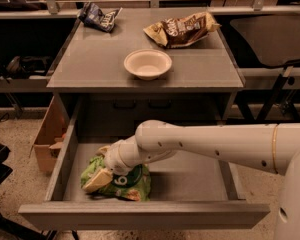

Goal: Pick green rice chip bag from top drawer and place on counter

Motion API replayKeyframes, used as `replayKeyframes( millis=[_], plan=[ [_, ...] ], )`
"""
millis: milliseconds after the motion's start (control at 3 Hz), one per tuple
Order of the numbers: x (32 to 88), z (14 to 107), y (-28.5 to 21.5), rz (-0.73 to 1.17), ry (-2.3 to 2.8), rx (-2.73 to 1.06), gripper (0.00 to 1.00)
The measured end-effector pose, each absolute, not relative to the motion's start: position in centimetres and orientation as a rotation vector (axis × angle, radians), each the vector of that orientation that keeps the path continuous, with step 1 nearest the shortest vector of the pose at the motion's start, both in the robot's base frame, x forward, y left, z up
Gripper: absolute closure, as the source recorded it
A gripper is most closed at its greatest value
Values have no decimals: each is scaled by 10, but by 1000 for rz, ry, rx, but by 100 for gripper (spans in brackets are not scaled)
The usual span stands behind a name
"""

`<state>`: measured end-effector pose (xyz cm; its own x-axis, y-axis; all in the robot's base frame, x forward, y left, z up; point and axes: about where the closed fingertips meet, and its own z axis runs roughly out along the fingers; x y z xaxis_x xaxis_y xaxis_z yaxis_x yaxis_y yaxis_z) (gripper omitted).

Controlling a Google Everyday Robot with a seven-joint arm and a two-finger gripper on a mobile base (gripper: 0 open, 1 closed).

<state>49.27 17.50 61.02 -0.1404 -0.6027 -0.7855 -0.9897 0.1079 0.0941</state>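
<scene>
The green rice chip bag (125, 183) lies crumpled on the floor of the open top drawer (190, 176), at its front left. My gripper (100, 165) reaches down into the drawer from the right and sits over the bag's left end. It is open, with one tan finger (97, 180) at the bag's front edge and the other behind the bag. The arm hides part of the bag. The counter (90, 59) is the grey tabletop above the drawer.
On the counter stand a white bowl (147, 63), a brown-and-gold chip bag (182, 30) at the back right and a dark blue snack bag (99, 17) at the back left. A cardboard box (47, 141) stands on the floor left of the drawer.
</scene>
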Motion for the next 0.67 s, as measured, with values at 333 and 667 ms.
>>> replayKeyframes(
  millis=[333,667],
  plan=[
    [490,611,176,871,1807,-1543,62],
    [490,616,176,873,1807,-1541,85]
  ],
)
